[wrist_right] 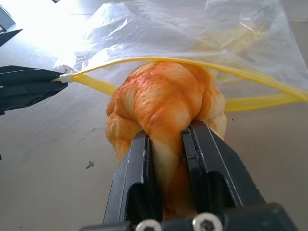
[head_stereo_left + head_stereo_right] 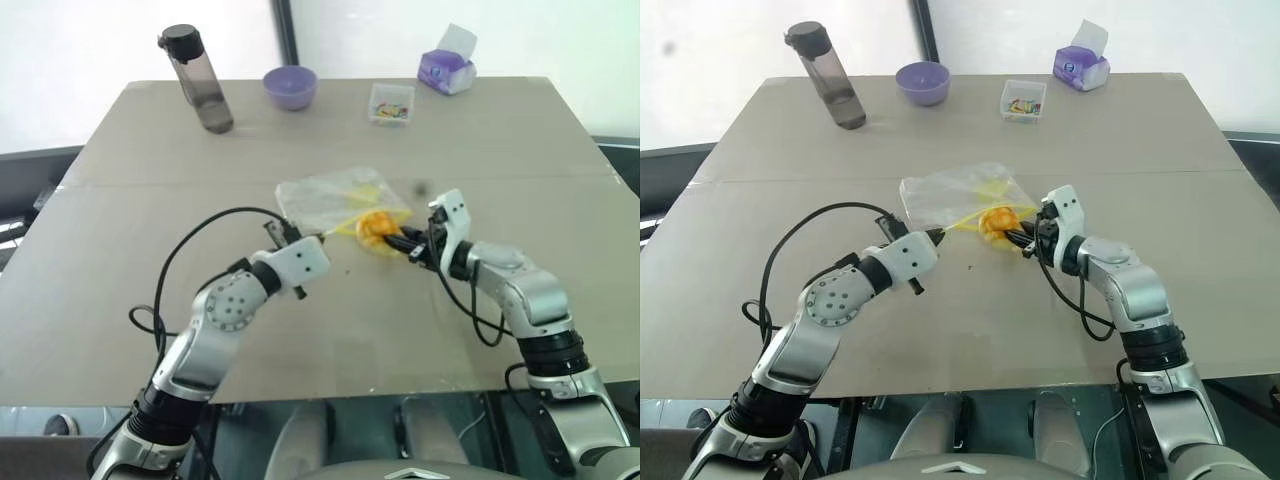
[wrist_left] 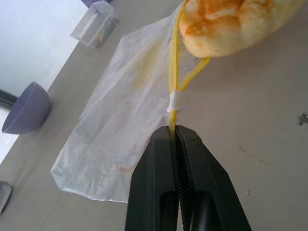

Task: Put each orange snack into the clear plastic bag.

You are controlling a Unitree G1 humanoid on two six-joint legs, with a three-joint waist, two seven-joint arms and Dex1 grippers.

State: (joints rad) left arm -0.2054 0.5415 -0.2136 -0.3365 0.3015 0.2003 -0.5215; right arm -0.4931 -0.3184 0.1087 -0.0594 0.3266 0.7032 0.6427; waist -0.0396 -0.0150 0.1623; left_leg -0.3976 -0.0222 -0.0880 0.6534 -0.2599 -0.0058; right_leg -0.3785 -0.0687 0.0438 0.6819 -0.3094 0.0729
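Note:
The clear plastic bag (image 2: 335, 196) lies crinkled at the table's middle, its yellow zip strip (image 3: 174, 72) pulled open. My left gripper (image 3: 174, 131) is shut on the strip's end, by the white slider. My right gripper (image 1: 167, 139) is shut on an orange snack (image 1: 163, 103), a roundish orange-yellow lump, and holds it at the bag's mouth between the two yellow strips. In the head views the snack (image 2: 374, 229) sits between the two grippers, with the right gripper (image 2: 404, 243) at its right side.
At the table's far edge stand a dark water bottle (image 2: 198, 80), a purple bowl (image 2: 290, 87), a small clear box of coloured bits (image 2: 390, 105) and a purple tissue pack (image 2: 446, 70). Black cables loop beside both arms.

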